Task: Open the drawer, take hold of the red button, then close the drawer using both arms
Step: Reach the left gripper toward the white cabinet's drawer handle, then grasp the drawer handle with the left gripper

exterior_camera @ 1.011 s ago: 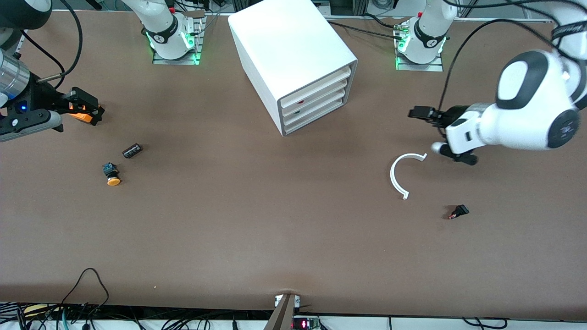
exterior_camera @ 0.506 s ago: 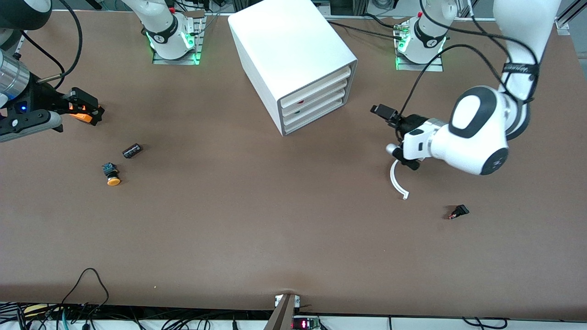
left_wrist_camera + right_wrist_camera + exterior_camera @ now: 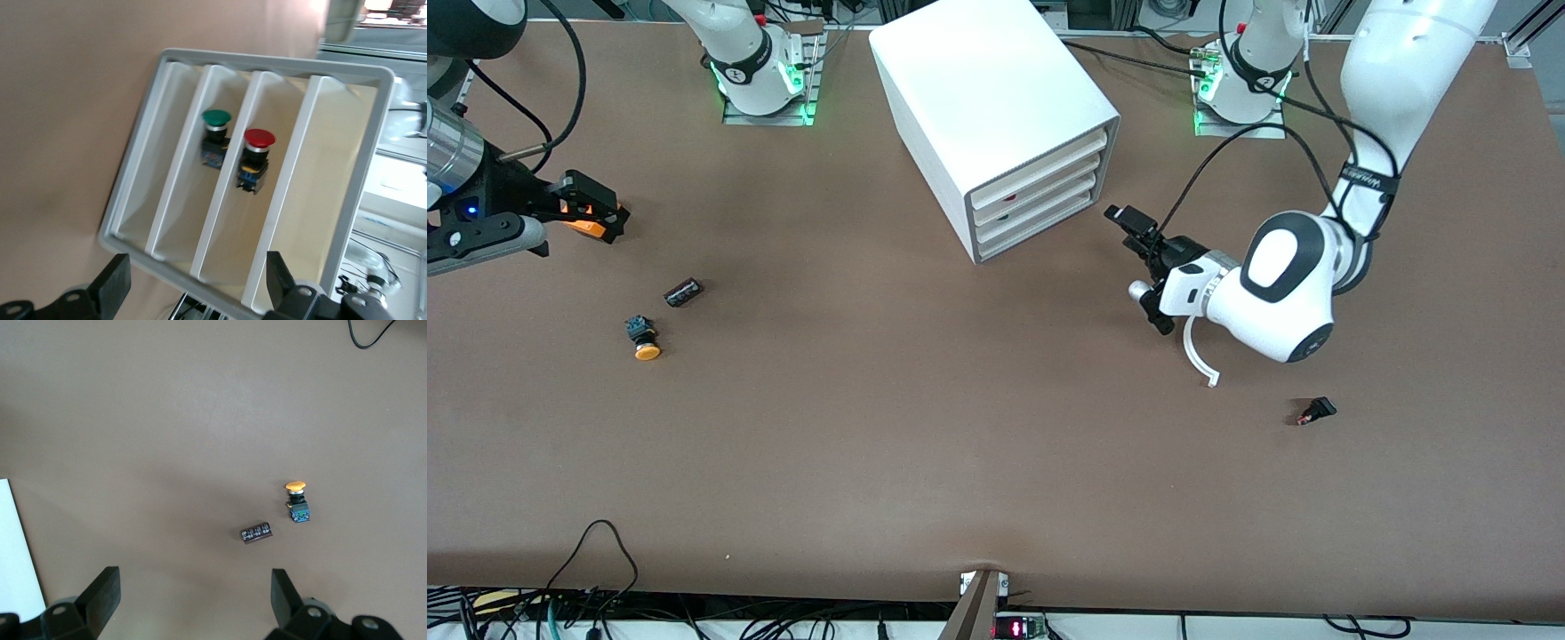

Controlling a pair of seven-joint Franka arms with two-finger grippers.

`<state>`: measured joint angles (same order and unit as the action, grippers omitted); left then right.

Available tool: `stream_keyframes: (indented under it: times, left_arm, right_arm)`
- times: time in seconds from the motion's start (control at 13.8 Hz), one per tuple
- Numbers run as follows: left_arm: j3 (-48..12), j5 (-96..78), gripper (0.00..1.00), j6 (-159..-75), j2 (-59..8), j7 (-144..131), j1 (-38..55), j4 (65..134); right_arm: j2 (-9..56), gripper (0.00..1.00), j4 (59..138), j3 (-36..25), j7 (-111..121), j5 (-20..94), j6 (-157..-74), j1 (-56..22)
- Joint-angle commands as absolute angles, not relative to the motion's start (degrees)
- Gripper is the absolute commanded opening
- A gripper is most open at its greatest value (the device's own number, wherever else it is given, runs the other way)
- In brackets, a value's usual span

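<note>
The white cabinet (image 3: pixel 996 98) stands at the table's back middle with all four drawers shut. The red button (image 3: pixel 1009 197) shows inside the drawer (image 3: pixel 1049 178) second from the top. In the left wrist view the red button (image 3: pixel 259 143) sits in that drawer (image 3: pixel 267 220), beside a green-capped button (image 3: pixel 216 123) one drawer lower. My left gripper (image 3: pixel 1129 222) is open and empty, in front of the drawer fronts and apart from them; its fingertips frame the cabinet front (image 3: pixel 197 273). My right gripper (image 3: pixel 596 218) waits open and empty at the right arm's end (image 3: pixel 193 587).
An orange-yellow capped button (image 3: pixel 645 342) (image 3: pixel 297 500) and a dark brown cylinder (image 3: pixel 683 292) (image 3: pixel 257 532) lie near the right gripper. A white curved strip (image 3: pixel 1199 347) lies under the left arm's wrist. A small black part (image 3: pixel 1316 411) lies nearer the front camera.
My left arm has swung from the left arm's end of the table toward the cabinet's drawer fronts. The right arm has not moved.
</note>
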<state>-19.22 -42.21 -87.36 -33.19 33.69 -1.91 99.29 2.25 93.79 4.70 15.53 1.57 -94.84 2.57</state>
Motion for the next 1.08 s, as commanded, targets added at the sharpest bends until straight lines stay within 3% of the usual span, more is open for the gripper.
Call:
stream_keyframes:
  times: [0.0, 0.43, 1.01]
  left_arm:
    - [-19.3, -46.6, 0.85, -87.5, -36.2, 40.9, -1.8, 100.4]
    - [-19.2, -55.9, 0.66, -87.6, -40.6, 51.1, 0.8, 104.1]
    - [-19.2, -58.1, 0.59, -88.4, -43.2, 57.4, 3.7, 106.5]
  right_arm:
    - [2.7, 1.00, 92.5, 5.3, 14.8, 1.0, -93.8, 3.2]
    - [2.7, 1.00, 92.4, 5.3, 14.8, 1.0, -93.8, 3.3]
    - [5.0, 1.00, 92.1, 5.3, 14.9, 0.7, -94.8, 3.1]
